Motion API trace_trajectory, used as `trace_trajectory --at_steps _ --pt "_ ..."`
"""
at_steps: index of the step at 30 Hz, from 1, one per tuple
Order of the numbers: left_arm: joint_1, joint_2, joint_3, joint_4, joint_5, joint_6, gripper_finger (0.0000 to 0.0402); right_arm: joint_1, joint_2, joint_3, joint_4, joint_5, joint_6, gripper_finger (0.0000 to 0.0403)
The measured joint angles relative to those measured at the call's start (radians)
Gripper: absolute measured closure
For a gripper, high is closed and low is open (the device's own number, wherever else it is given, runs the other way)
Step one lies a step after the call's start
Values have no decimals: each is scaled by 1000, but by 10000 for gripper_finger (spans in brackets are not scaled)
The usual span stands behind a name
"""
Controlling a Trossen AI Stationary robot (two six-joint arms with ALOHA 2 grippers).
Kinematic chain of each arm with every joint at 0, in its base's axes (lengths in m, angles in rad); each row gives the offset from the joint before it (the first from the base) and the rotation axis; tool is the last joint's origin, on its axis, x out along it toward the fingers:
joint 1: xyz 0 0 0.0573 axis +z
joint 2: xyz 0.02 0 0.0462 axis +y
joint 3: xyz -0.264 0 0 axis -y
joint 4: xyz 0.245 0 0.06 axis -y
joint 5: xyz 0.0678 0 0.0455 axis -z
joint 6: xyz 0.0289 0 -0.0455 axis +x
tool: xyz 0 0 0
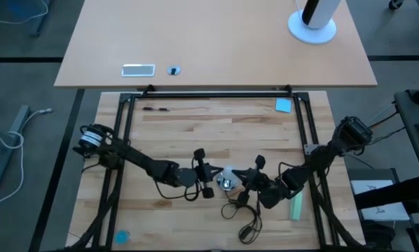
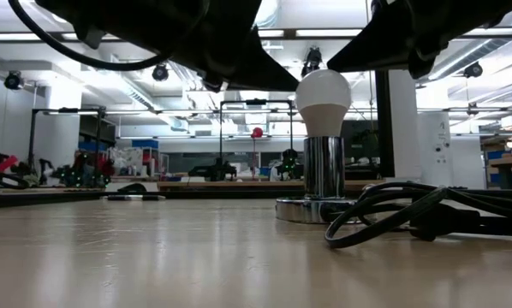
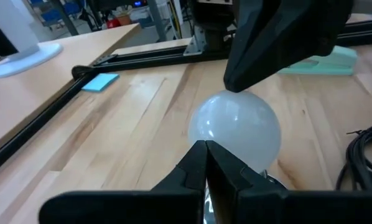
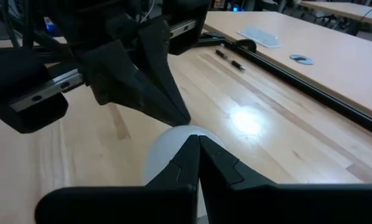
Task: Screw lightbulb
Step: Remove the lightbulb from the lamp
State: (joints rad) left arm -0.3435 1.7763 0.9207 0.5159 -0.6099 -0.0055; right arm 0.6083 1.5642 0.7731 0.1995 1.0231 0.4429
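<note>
One lightbulb (image 2: 324, 101) is seen standing upright in one round silver socket (image 2: 324, 184) near the front of the wooden table (image 1: 195, 133), with one black cord (image 2: 410, 218) coiled just beside it. Two claws are counted: the left claw (image 1: 208, 176) and the right claw (image 1: 246, 181) are both shut tight, tips apart at the upper part of the bulb on opposite sides, nothing being gripped. One pale green block (image 1: 296, 206) is laid to the right. Farther back, one blue note (image 1: 284, 105) and one pen (image 1: 155, 109) are seen. Beyond, a paler table (image 1: 216, 42) is set, and a workshop room with ceiling lights is shown.
</note>
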Motion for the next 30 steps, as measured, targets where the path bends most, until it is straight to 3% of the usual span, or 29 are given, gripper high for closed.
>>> trace_trajectory --at_steps 12,21,24,30 --pt "0 -2 0 4 79 0 401 -6 -2 -36 11 10 -2 403" --pt "-4 -12 0 -18 129 21 401 -19 -4 -43 102 -2 -154 403" --pt "-13 -40 -2 -49 112 22 401 -10 -25 -44 96 -18 -155 403" --pt "-10 -75 -1 -44 -51 43 401 26 -77 -44 103 -13 -137 403"
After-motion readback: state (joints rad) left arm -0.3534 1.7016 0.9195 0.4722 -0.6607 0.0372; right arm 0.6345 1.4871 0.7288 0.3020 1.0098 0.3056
